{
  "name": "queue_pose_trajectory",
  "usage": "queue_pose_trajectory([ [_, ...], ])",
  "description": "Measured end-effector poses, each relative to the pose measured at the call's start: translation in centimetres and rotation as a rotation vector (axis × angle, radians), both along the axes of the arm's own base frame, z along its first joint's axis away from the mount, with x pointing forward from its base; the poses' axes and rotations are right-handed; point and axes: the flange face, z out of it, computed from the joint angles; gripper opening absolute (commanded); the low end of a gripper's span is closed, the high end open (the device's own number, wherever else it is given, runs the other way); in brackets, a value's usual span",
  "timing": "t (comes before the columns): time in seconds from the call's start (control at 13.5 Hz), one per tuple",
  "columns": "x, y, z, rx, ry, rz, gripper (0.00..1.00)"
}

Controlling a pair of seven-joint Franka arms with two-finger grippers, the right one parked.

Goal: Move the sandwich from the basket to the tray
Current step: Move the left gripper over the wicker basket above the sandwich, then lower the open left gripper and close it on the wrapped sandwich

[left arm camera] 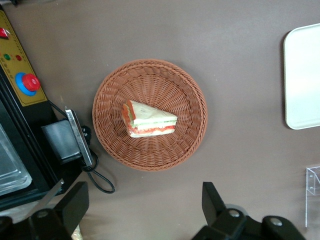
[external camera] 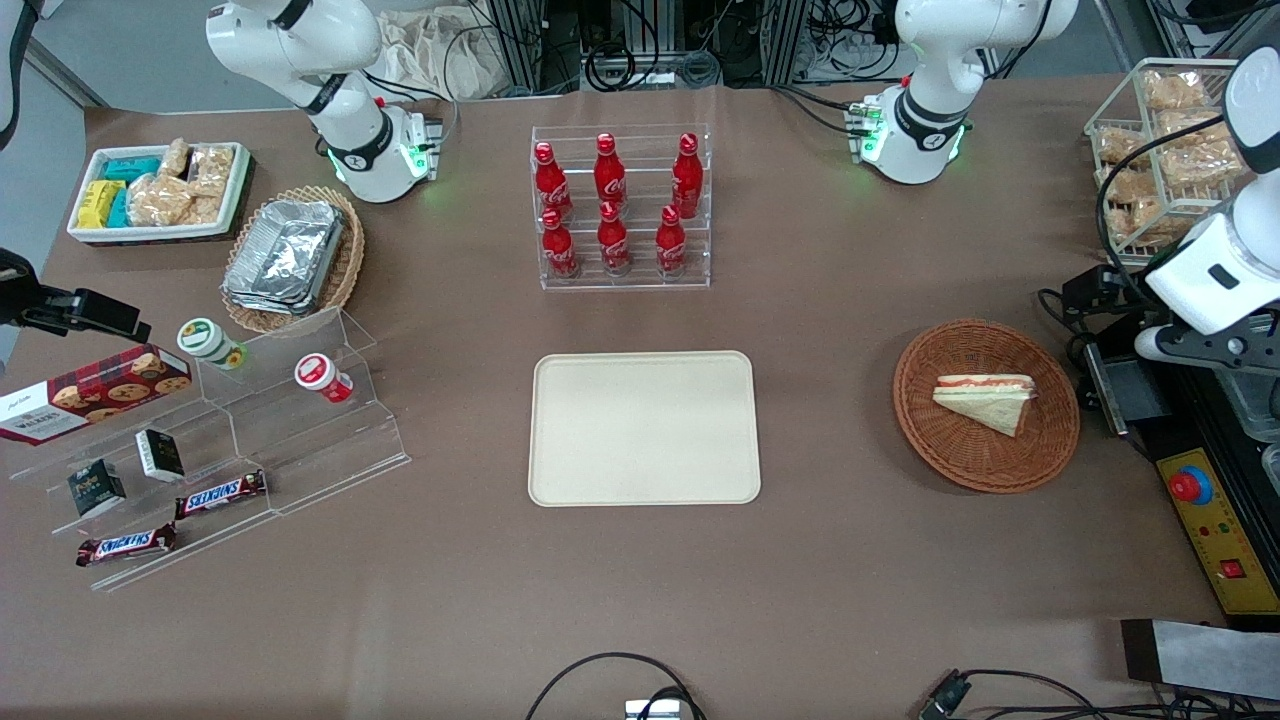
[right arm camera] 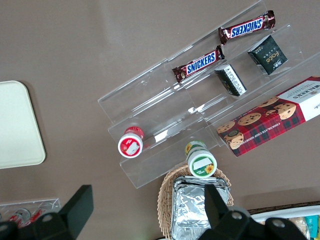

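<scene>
- Brown table (external camera: 640, 580) fills the front view, with lots of things sitting on it.
- One round brown basket (external camera: 986, 405) sits toward the working arm's end of the table.
- One sandwich (external camera: 985, 398) lies in the basket, near its middle. It shows red and green filling along one edge.
- One flat cream tray (external camera: 644, 428) sits in the middle of the table, well apart from the basket. It has nothing on it.
- Six red soda bottles (external camera: 612, 205) stand in a see-through rack, at twelve o'clock from the tray, in two rows of three.
- One lighter oval basket (external camera: 295, 260) holds a stack of silver foil trays.
- One white bin (external camera: 160, 192) holds bagged snacks and small blue and yellow packs.
- Two chocolate bars (external camera: 221, 493) lie on see-through steps, along with two small dark boxes, two little cups and one cookie box (external camera: 92, 394).
- One gripper (left arm camera: 145, 202) hangs up above the basket, off its rim. Its two fingers are spread wide apart and hold nothing.
</scene>
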Motion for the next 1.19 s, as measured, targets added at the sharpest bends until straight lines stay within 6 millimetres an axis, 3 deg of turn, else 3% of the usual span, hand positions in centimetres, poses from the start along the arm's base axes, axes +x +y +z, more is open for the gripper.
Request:
queue_pose_trajectory([
  [0.44,1.7,0.6,-1.8,0.005,0.080,0.024,1.00],
  [0.67,2.5,1.5,-3.9,0.032,0.094,0.221,1.00],
  [0.81,2.8,2.5,-6.6,0.057,0.074,0.420,1.00],
  [1.19,2.5,3.9,-16.0,0.095,0.009,0.839,1.00],
])
